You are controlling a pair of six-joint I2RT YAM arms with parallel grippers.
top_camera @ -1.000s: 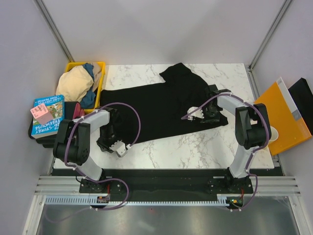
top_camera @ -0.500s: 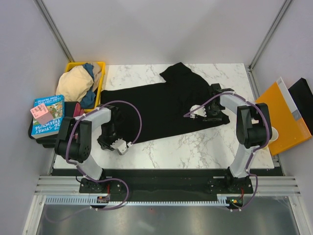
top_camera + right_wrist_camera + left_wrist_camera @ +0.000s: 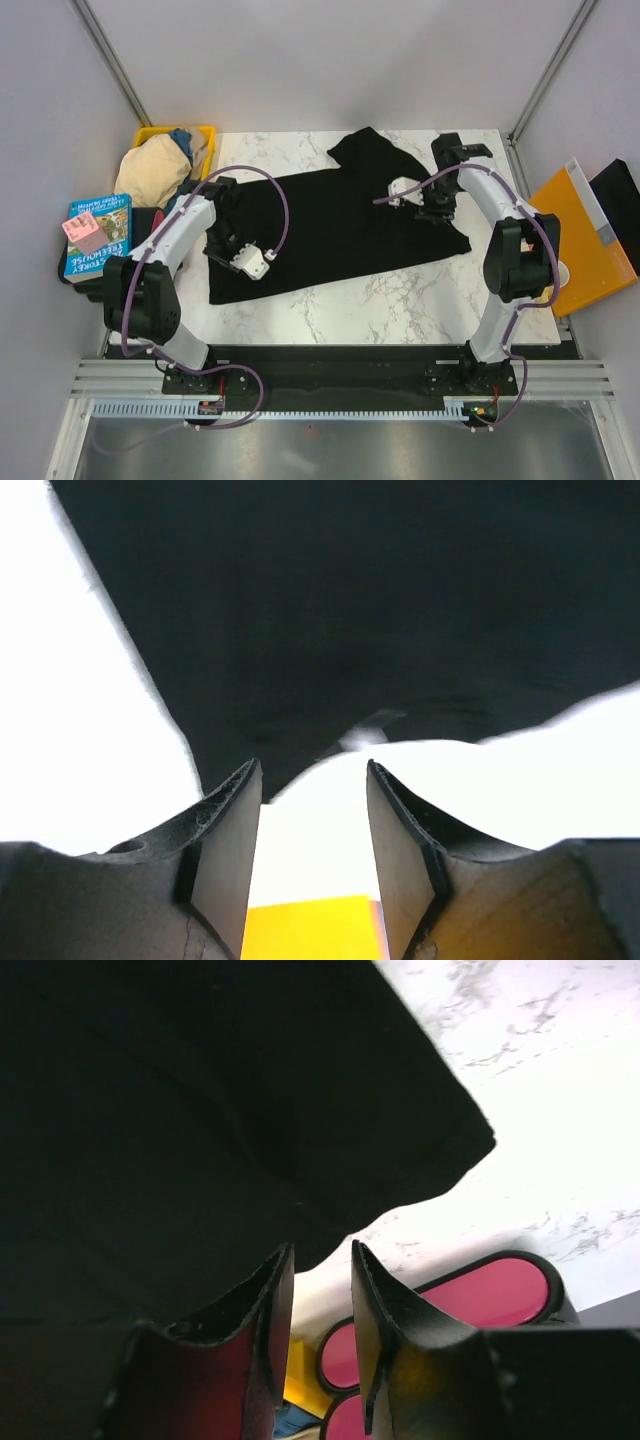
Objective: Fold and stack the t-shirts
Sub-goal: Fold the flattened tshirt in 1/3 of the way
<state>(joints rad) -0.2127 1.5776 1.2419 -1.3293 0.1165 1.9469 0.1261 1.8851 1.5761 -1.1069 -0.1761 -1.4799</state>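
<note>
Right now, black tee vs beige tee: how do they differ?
Pose: the black t-shirt lies spread out, mostly flat, while the beige t-shirt is bunched in a heap.
Place: the black t-shirt is on the marble table. The beige t-shirt sits in the yellow bin at the table's far left.
Colour: the black t-shirt is solid black and the beige t-shirt is pale tan.
Shared: neither is folded yet.

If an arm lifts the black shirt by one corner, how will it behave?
Probably floppy: the black shirt lies flat and limp with wrinkled edges, so it would likely drape from any pinch. It looks thin, so likely light. Pushed, it would probably bunch up on the smooth table rather than slide whole.
</note>
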